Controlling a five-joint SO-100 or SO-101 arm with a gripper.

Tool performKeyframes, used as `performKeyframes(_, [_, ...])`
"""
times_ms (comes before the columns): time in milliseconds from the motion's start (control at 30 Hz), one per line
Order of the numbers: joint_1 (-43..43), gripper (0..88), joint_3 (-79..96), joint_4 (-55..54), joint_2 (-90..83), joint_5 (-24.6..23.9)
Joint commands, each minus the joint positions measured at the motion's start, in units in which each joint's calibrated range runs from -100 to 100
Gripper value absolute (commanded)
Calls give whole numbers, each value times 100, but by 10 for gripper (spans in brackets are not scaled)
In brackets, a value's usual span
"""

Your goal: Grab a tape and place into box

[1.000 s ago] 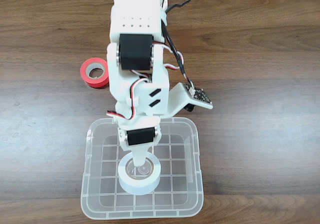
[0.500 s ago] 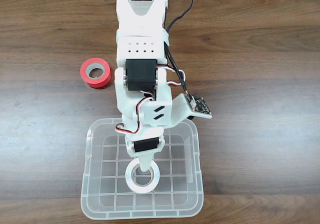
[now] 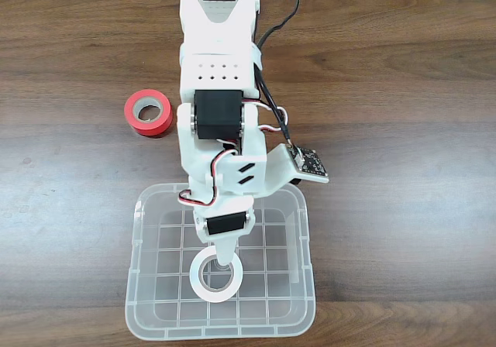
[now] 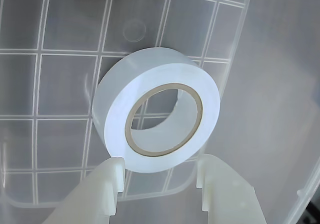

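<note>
white tape [image 3: 215, 276] – 1 | red tape [image 3: 149, 112] – 1 | box [image 3: 144, 283] – 1

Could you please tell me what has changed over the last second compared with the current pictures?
The gripper has opened and let go of the white tape, which dropped from raised to flat on the bottom of the box. The arm came down slightly. The red roll and box stayed put.

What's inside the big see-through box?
The white tape roll lies inside the clear box, on its grid bottom, with the open tool just above. The tool covers part of the floor.
</note>
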Motion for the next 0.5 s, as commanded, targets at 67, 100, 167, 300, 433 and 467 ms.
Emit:
performKeyframes(67, [1,127,-1108,902,-732,-244])
performKeyframes(100, [1,106,-1196,1056,-869,-291])
performKeyframes(167, [-13,48,-1310,1364,-1167,-318])
performKeyframes(300, [-116,14,-1362,2007,-1923,-376])
performKeyframes(433, [-269,14,-1353,2623,-2824,-418])
performKeyframes(467, [-291,14,-1353,2743,-3025,-423])
